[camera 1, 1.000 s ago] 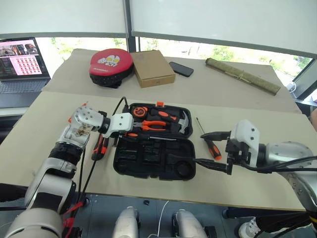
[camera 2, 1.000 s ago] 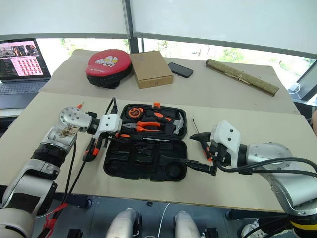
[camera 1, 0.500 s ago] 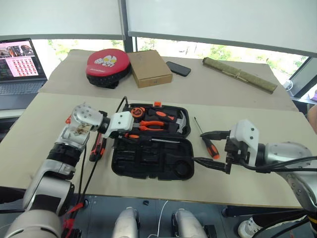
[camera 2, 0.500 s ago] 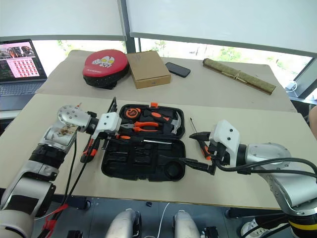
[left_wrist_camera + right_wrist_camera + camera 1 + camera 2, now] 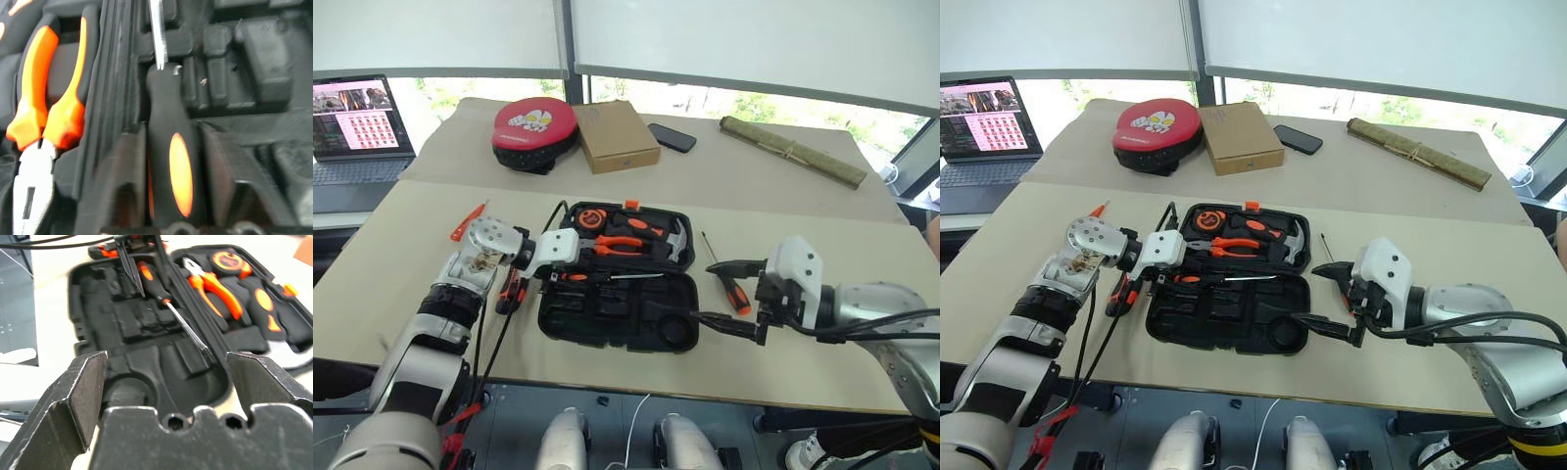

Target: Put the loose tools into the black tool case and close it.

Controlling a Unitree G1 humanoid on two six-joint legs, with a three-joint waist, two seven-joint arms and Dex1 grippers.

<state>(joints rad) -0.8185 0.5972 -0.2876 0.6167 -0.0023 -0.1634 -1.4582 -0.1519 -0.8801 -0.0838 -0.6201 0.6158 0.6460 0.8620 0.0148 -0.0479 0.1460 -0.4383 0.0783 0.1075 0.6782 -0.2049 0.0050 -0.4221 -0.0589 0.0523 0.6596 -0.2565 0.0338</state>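
Left wrist view: a long black-and-orange screwdriver (image 5: 178, 171) lies handle-first inside the left gripper (image 5: 551, 282), its steel shaft running on along the hinge ridge of the black tool case (image 5: 636, 338), with the orange-handled pliers (image 5: 44, 112) seated just across that ridge. Whether the gripper is clamped on the handle or has let go of it, we cannot tell.

We judge the risk to sit here. If the handle is not pressed down into its moulded slot, it may ride proud of the tray. The lid would then foul on it when the case is shut. Should the gripper pull away while the handle is pinched or snagged, it could drag the tool out across the ridge.

From the head cameras, the case lies open and flat at table centre. The left gripper reaches into it from nine o'clock, and the screwdriver's tip points towards three o'clock.

The right gripper (image 5: 702, 289) hangs at the case's three o'clock edge with its jaws spread wide and nothing between them. The second long screwdriver (image 5: 732, 289) lies on the table just beyond it, and we think a careless swing could knock that tool away.

More work waits outside the case. The utility knife (image 5: 512, 292) lies close by at nine o'clock, and the small all-orange screwdriver (image 5: 467, 221) lies further off at ten o'clock.
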